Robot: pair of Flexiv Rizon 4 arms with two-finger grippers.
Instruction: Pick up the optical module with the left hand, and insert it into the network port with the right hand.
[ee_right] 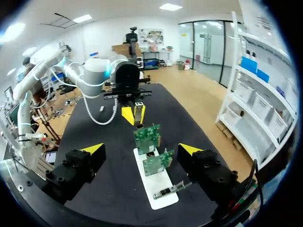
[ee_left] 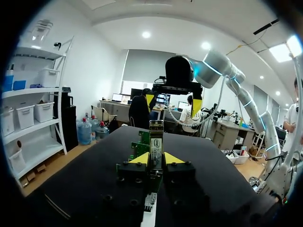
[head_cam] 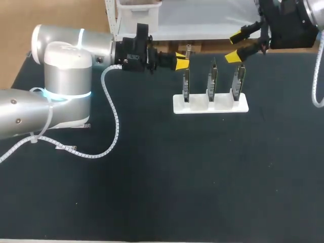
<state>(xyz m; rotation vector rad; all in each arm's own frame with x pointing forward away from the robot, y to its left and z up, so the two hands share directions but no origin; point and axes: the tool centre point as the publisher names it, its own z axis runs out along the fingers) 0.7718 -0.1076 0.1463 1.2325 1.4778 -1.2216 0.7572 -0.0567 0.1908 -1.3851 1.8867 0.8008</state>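
Left jaws, right under their own wrist camera, are clenched on the optical module (ee_left: 156,139). One yellow tip presses each flat side, and the module's upper part stands clear above them. The left arm (head_cam: 66,76) holds it over the far edge of the counter (head_cam: 162,192), just beyond the end board on the counter's left side. Three boards (head_cam: 212,81) stand upright in a row on a white base (head_cam: 210,104) toward the far edge. Which of them carries the network port I cannot tell.

Right jaws are released and spread wide, with nothing between them. They hang from the right arm (head_cam: 288,25) above the far edge, close to the board at the row's right end and facing the module across the row.

By its look the module is a small, stiff, metal-cased block. I judge it light enough that weight is no worry, but smooth enough to twist or slide in a loose pinch. Its contact end is likely the delicate part and should not be squeezed or knocked. The safest hold is across the broad flat faces of the casing, on the length that shows above the left tips. Held square to that length, it should keep straight for the port. The plug end should stay bare. The upright boards look thin, so a skewed push could bend one.
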